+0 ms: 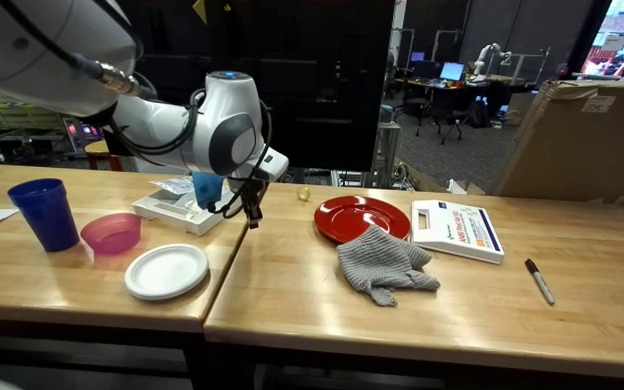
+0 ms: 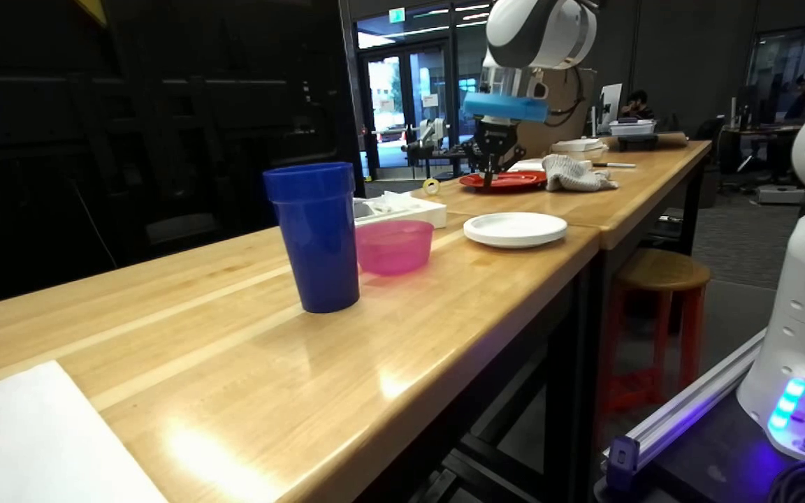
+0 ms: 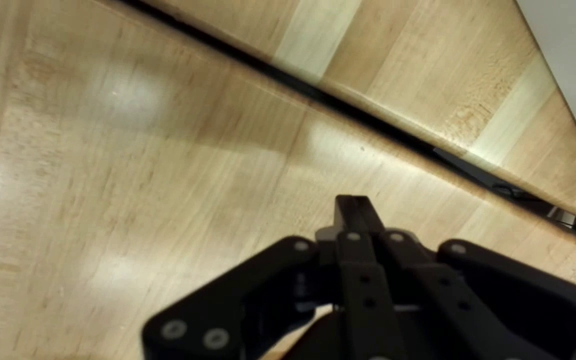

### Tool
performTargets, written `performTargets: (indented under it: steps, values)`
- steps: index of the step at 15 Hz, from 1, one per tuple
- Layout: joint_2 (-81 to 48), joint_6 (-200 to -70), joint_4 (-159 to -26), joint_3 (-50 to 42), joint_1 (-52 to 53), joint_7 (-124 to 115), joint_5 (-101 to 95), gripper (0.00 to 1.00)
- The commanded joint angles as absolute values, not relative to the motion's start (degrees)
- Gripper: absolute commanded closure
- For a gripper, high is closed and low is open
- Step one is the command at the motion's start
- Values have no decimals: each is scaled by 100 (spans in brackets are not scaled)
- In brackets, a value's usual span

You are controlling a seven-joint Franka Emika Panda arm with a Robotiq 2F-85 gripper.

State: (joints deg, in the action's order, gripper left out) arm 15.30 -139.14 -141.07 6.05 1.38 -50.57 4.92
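Note:
My gripper (image 1: 254, 222) is shut, fingertips together with nothing between them, also in the wrist view (image 3: 353, 199). It points down above the wooden table near the seam (image 3: 288, 77) between two tabletops. The nearest thing is an open white box (image 1: 203, 223) with small items, partly seen in the wrist view (image 3: 563, 65). A small yellow tape roll (image 1: 303, 193) lies behind. A red plate (image 1: 352, 214) has a grey cloth (image 1: 382, 265) against its front edge. A white first aid kit (image 1: 455, 230) lies beside them. The gripper (image 2: 490, 178) overlaps the red plate (image 2: 514, 183) in an exterior view.
A blue cup (image 1: 45, 214), a pink bowl (image 1: 111, 235) and white plates (image 1: 166, 271) stand on the other tabletop. A black-capped marker (image 1: 539, 281) lies farther off. White paper (image 2: 39, 440) lies at one end. A large dark screen (image 1: 312, 86) stands behind the tables.

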Motion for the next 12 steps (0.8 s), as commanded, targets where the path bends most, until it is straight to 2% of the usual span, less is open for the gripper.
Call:
performTargets:
  steps: [1,12]
  values:
    - [1771,-13808,-14266,681,121,-5037,528,100]
    - [1757,-13449,-14096,720,106,-4991,456,100]
